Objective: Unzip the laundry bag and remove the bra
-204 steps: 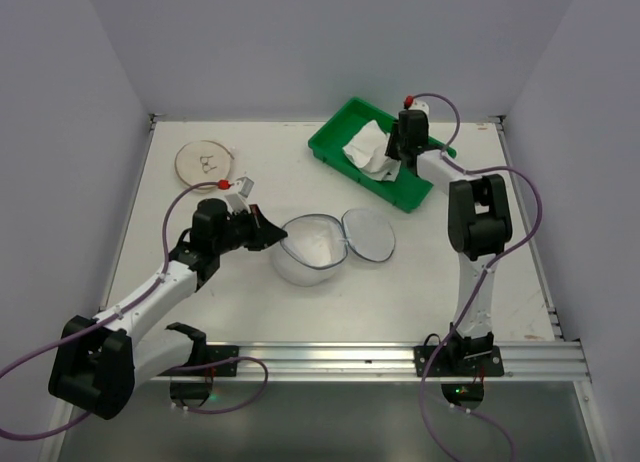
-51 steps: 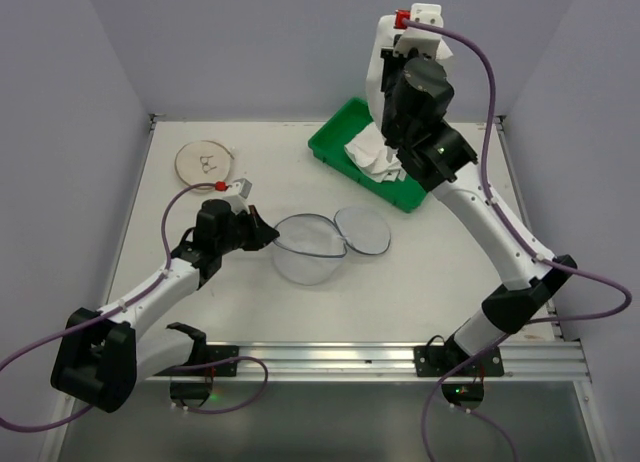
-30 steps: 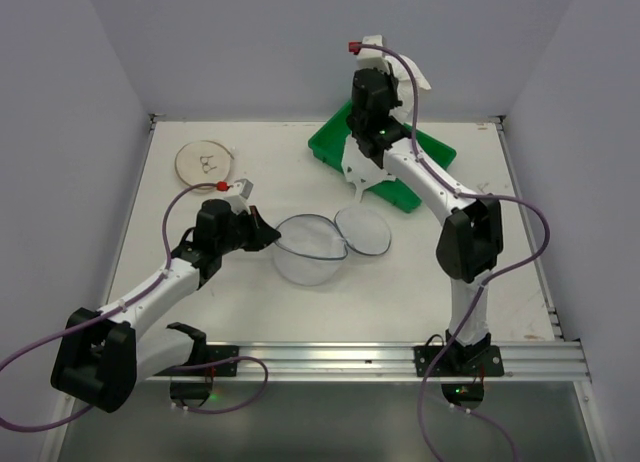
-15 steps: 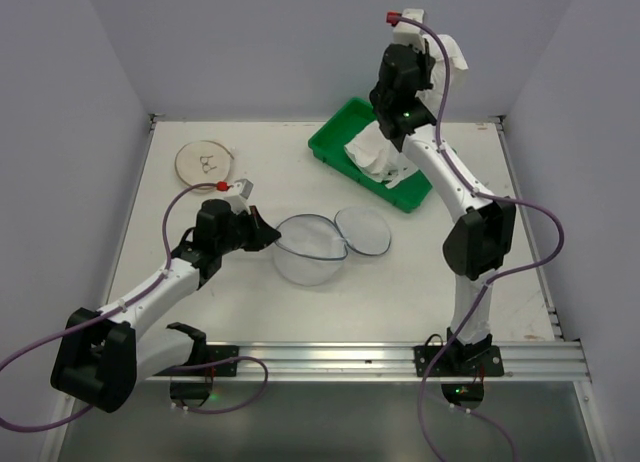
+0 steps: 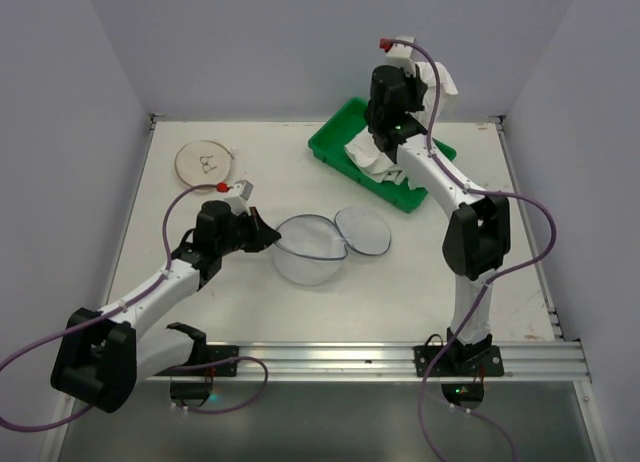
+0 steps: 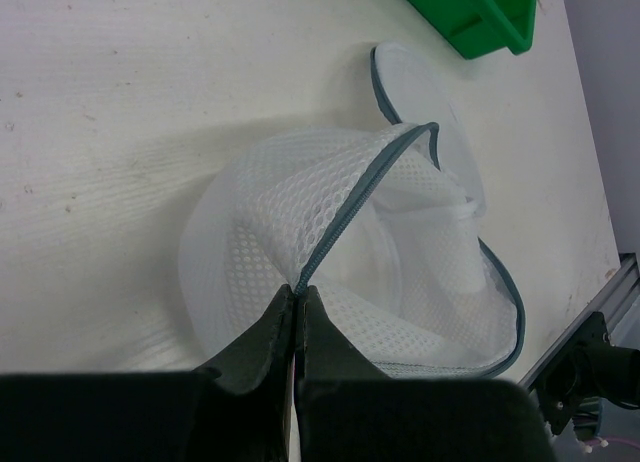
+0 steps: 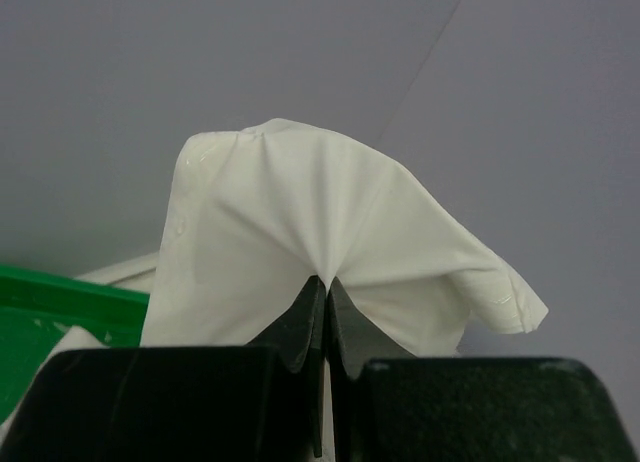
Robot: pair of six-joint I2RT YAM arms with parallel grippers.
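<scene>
The bag point(image 5: 312, 247) sits in the middle of the table point(image 5: 250, 312) and it is wide open. One round half point(image 5: 364, 230) lies flat on the right. The other half stands up like a bowl. The left gripper point(image 6: 298, 300) is at the left edge of the bowl half. Its two fingers are pressed almost tight together. They pinch the grey zipper rim point(image 6: 352, 210) right at the tips. I can see only white mesh inside the bag.

The bra point(image 7: 330, 212) is far away from the bag, at the far right. It is held up in the air over the green tray point(image 5: 420, 195). The right gripper point(image 7: 323, 287) has its fingers closed, with a fold of the white cloth squeezed between them. The cloth fans out above the fingertips. More white cloth point(image 5: 372, 157) lies in the tray below. I cannot tell if it is part of the same piece.
</scene>
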